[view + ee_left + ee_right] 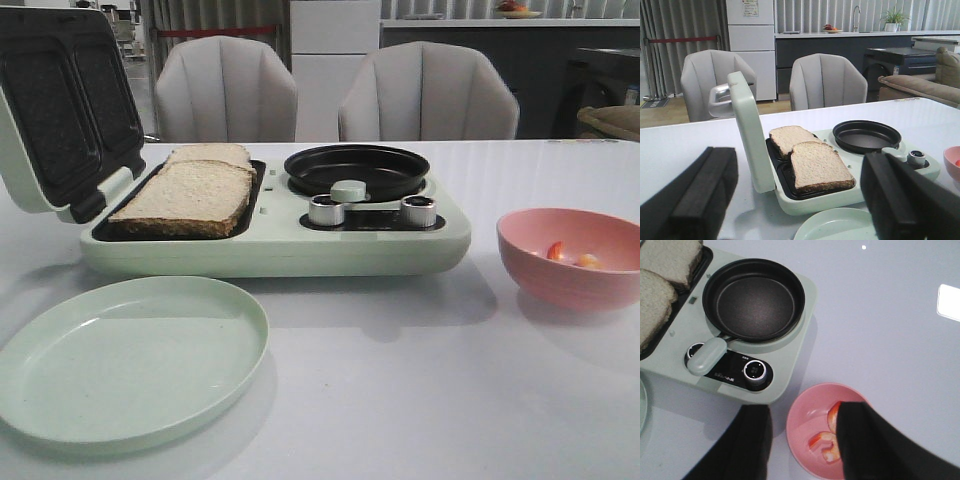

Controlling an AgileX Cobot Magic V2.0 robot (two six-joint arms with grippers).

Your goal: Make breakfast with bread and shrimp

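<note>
Front view: the breakfast maker (pixel 275 235) sits mid-table with its lid (pixel 65 105) swung up, and the bread (pixel 190 193) — two slices, overlapping — lies in the grill tray on the machine's left half. The small black pan (pixel 357 170) on the right half is bare. A green plate (pixel 130 355) waits near the table's front-left edge, and a pink bowl (pixel 575 258) toward the right edge holds the shrimp (pixel 570 255). Neither arm shows here.

Left wrist view: the left gripper (pixel 800 195) hangs spread wide and empty, back from the machine, looking across the plate's rim to the bread.

Right wrist view: the right gripper (pixel 802 440) is part open and holds nothing — it hovers over the bowl's near rim, one finger (pixel 867 440) hiding part of the shrimp.

The step in hand looks to be picking a shrimp for the pan. To do it well, centre the jaws on a single curled piece, come down clear of the bowl's wall so the bowl isn't nudged, and close gently; the pieces are small and probably slippery.
</note>
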